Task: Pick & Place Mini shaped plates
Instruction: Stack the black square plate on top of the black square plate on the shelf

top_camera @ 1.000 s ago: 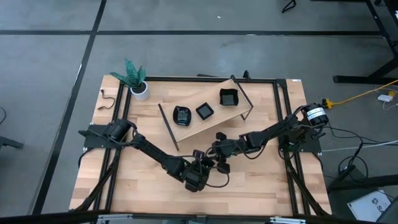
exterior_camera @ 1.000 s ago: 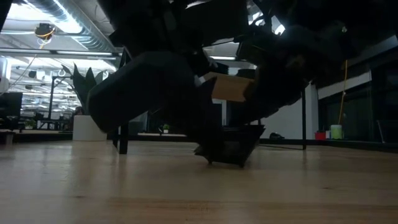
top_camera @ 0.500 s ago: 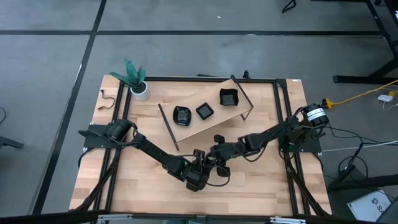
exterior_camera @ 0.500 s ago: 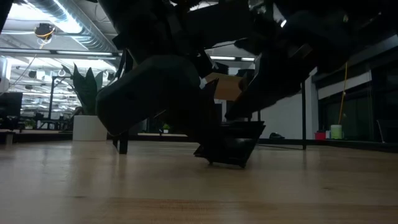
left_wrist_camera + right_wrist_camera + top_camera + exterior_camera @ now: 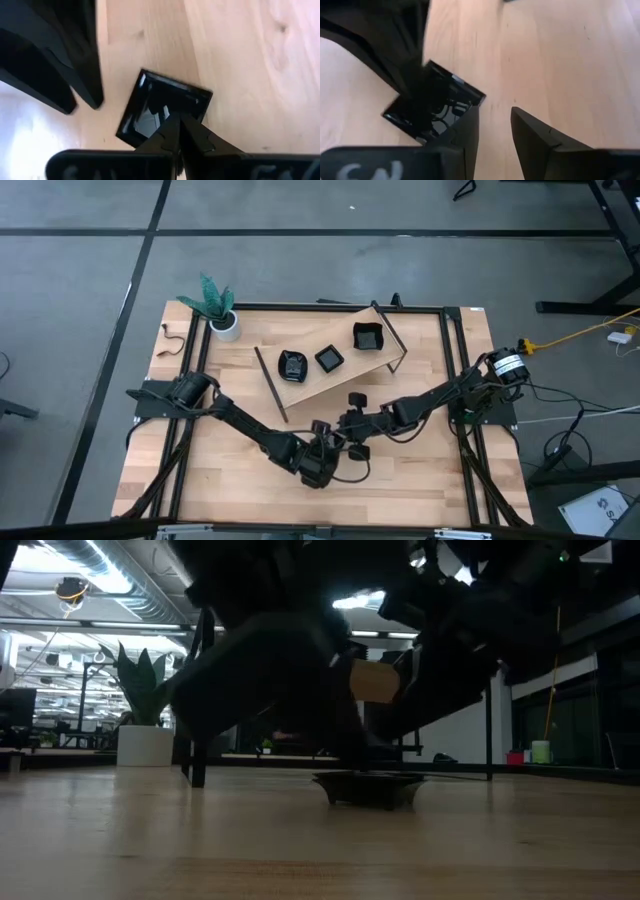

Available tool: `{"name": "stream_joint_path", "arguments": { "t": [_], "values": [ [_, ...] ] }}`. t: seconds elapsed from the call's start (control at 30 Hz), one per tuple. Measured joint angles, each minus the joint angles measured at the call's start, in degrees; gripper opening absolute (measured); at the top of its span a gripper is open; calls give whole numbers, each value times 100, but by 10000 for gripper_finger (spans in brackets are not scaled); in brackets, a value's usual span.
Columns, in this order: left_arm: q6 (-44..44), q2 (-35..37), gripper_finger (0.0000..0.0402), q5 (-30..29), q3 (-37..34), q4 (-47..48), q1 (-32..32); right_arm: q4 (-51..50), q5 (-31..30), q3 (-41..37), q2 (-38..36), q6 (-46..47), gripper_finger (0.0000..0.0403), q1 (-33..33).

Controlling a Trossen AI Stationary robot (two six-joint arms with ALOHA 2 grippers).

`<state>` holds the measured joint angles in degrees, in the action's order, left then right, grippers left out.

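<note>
**One square plate flat between two grippers**

One small black square plate (image 5: 162, 112) lay flat on the tabletop (image 5: 420, 470) near the front centre, with both arms crowded over it. The left gripper (image 5: 181, 131) had its fingers pressed together, their tips over the plate's near rim; whether they pinched that rim or only rested on it could not be told from the wrist view. The right gripper (image 5: 492, 125) stood with its fingers spread, one finger (image 5: 462, 132) overlapping the plate's edge and the other over bare wood, so the plate lay off to one side of its gap rather than inside it. Being square, the plate offered no long axis. Both arms looked about equally near. Three more plates (image 5: 328, 359) sat on the raised wooden board (image 5: 310, 387) behind.
</note>
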<state>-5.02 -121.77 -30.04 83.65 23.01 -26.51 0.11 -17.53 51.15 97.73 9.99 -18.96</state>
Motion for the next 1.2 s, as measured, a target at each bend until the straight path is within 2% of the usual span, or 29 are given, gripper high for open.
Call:
{"name": "stream_joint_path", "arguments": {
  "t": [0.67,1.2],
  "values": [
    [-88,11,2,7,102,10,-126,-87,17,-4,0,49,113,-15],
    [-189,13,2,416,102,54,-2,-79,51,-8,53,203,113,-15]
  ]
}}
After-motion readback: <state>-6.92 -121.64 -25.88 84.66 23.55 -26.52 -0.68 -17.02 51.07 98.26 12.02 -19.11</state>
